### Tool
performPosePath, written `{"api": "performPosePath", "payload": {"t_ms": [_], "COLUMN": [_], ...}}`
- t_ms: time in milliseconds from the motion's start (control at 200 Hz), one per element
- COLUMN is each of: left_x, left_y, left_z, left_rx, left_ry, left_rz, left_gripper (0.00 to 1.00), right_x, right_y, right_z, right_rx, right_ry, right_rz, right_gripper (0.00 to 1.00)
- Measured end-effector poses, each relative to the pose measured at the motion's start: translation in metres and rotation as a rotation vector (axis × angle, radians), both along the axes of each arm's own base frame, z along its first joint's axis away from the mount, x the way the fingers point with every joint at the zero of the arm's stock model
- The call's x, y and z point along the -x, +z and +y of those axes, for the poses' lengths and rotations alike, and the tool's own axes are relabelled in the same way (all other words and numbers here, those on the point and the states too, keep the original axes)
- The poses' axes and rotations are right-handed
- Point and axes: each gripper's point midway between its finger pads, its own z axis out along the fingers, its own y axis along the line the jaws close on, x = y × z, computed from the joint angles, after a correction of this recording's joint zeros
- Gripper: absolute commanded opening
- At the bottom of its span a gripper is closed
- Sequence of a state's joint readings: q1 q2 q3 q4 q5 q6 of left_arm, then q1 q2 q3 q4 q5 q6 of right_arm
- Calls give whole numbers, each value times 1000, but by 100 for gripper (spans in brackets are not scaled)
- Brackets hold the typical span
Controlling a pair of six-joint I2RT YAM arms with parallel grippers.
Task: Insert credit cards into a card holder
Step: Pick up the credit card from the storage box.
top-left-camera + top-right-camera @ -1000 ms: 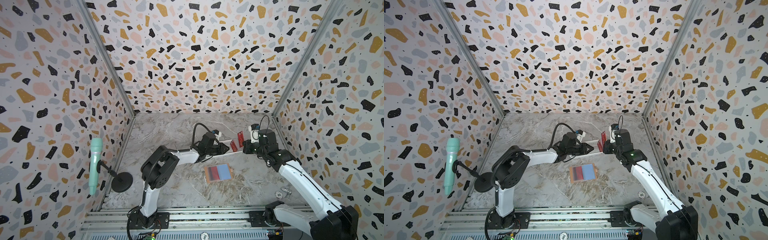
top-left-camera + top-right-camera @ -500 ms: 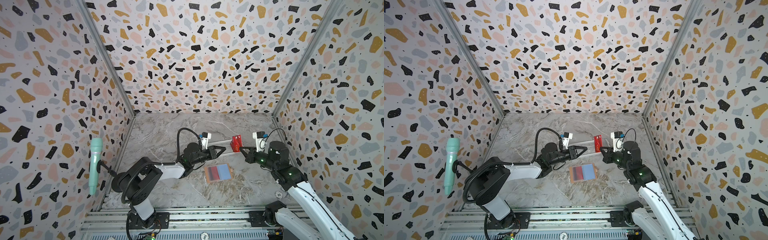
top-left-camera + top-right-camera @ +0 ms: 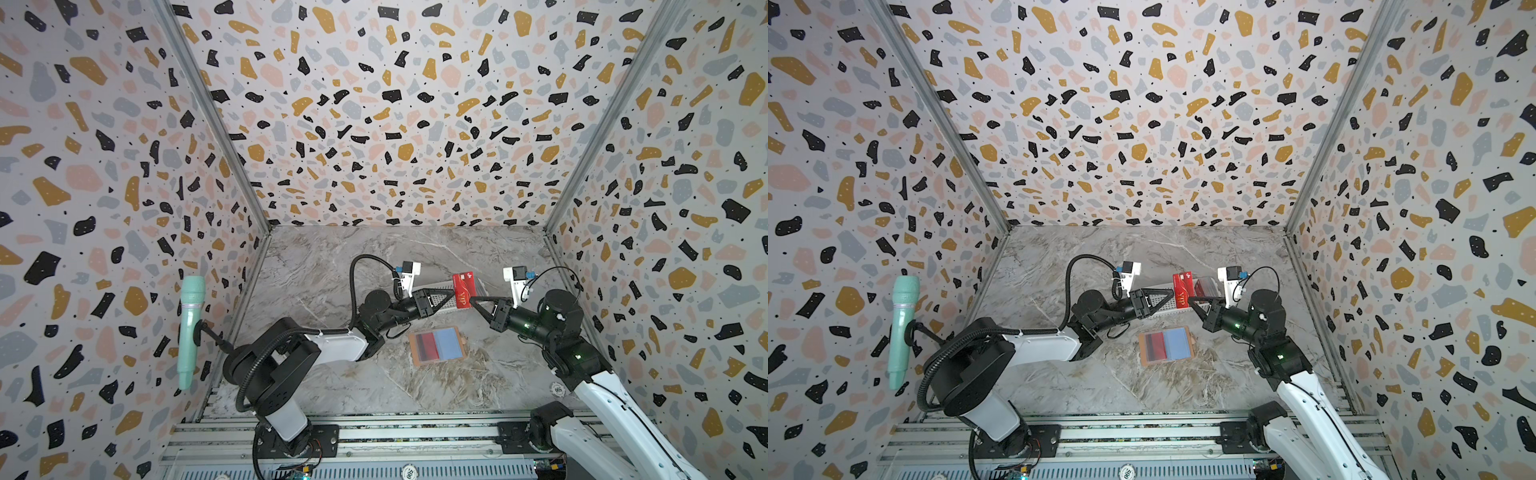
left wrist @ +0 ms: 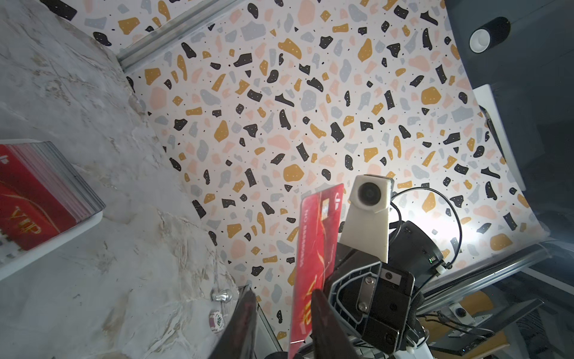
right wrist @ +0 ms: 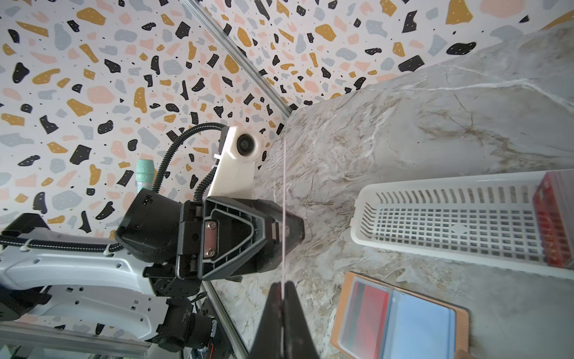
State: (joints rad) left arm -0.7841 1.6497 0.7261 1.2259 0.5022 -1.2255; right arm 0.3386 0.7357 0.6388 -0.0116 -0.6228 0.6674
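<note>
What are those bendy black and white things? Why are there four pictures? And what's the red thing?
They are two robot arms with pinchers for hands. Two pictures look down on everything from above. The other two come from little cameras on each arm's wrist. On the table lies an open card holder with red showing in one side. There is also a white basket with a stack of red cards. The right gripper is pinching one red card, held up in the air. The left gripper has its fingers apart, one on each side of that card.
</note>
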Motion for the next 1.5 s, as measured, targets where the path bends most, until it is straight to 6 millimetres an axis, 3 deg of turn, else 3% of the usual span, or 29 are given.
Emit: {"api": "performPosePath", "payload": {"t_ms": [235,435,736,1046,1291,1502], "left_x": [7,8,9,3,4,15], "left_y": [7,3,1,-27,-29,-71], "left_z": [-2,-3,-5,-6,9,29], "left_rx": [27,23,9,-148,-205,-277], "left_ry": [-31,-39,-52,-10,55,89], "left_rz": [-6,2,-1,1,-20,47], "left_gripper": [22,12,5,0,0,0], "right_x": [2,0,-5,-12,1,19], "right_y": [4,-7,-22,-46,-68,-94], "right_z": [6,8,6,1,2,12], "right_rx": [-35,-34,0,106,259,391], "right_ry": [38,46,21,-47,-101,-106], "right_rz": [2,37,80,131,141,153], "right_gripper": [3,6,29,47,50,49]}}
